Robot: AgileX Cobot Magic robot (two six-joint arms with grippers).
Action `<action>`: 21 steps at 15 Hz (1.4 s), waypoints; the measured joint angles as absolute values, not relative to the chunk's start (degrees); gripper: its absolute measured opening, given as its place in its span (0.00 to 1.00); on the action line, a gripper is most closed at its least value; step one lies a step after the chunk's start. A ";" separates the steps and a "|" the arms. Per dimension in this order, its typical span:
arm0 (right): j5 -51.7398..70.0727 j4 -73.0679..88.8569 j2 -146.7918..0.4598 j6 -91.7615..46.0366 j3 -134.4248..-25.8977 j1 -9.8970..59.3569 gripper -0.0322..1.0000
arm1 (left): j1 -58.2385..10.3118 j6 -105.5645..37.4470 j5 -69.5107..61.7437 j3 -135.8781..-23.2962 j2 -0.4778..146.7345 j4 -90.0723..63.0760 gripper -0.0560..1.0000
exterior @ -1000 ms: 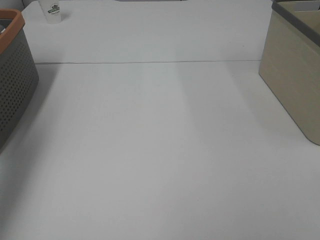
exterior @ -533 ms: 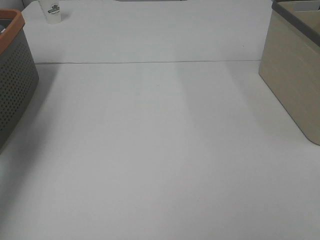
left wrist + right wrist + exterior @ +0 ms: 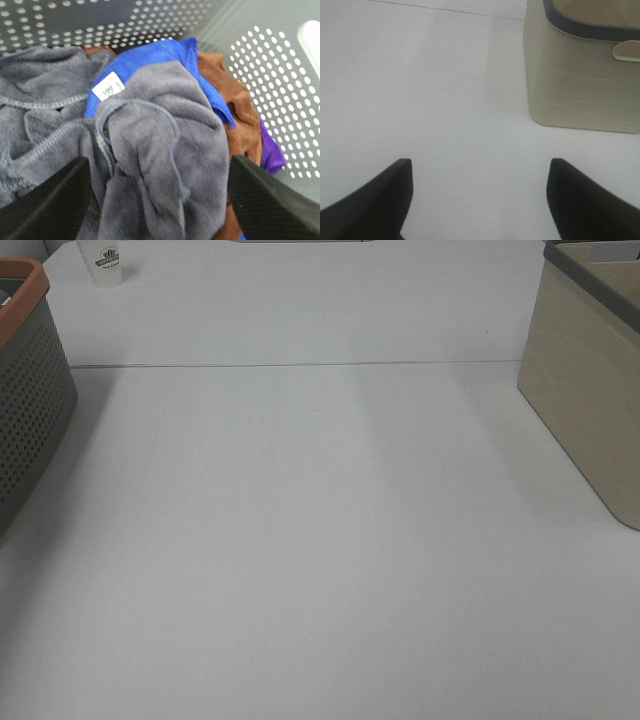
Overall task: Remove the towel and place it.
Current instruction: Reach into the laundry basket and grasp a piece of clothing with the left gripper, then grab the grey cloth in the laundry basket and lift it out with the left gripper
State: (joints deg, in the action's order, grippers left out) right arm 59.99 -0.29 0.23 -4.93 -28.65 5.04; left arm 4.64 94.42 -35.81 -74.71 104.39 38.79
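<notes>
The towel (image 3: 160, 135), a charcoal grey microfibre cloth with stitched edges, lies crumpled on top of a pile of cloths inside the grey perforated basket (image 3: 270, 65). My left gripper (image 3: 159, 160) is open just above it, one finger on either side, holding nothing. In the exterior high view only the basket's side (image 3: 30, 400) with its orange rim shows at the left edge; the towel and both grippers are out of that view. My right gripper (image 3: 480, 161) is open and empty above the bare white table (image 3: 420, 75).
Under the towel lie a blue cloth (image 3: 150, 57) with a white label, a brown cloth (image 3: 235, 110), a purple cloth (image 3: 272, 155) and more grey cloth (image 3: 35, 100). A beige bin (image 3: 590, 390) stands at the right, also in the right wrist view (image 3: 580, 75). A small cup (image 3: 105, 260) stands far left.
</notes>
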 joint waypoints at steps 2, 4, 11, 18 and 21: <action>59.99 -0.29 0.23 -4.93 -28.65 5.04 0.75 | 6.30 94.42 -34.21 -74.71 104.62 38.79 0.72; 59.99 -0.29 0.23 -4.93 -28.65 5.04 0.75 | 6.47 94.42 -32.14 -74.71 105.77 38.16 0.72; 59.99 -0.29 0.23 -4.93 -28.65 5.04 0.75 | 6.47 93.97 -25.04 -74.83 107.60 32.89 0.70; 59.99 -0.34 0.23 -4.93 -28.65 5.04 0.75 | 6.47 92.02 -24.52 -75.00 109.09 30.83 0.65; 59.99 -0.34 0.23 -4.93 -28.65 5.04 0.75 | 6.47 91.44 -24.52 -75.00 109.15 30.83 0.47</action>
State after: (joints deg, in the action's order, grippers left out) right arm 59.99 -0.34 0.23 -4.93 -28.65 5.04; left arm 6.47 91.44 -24.52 -75.00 109.15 30.83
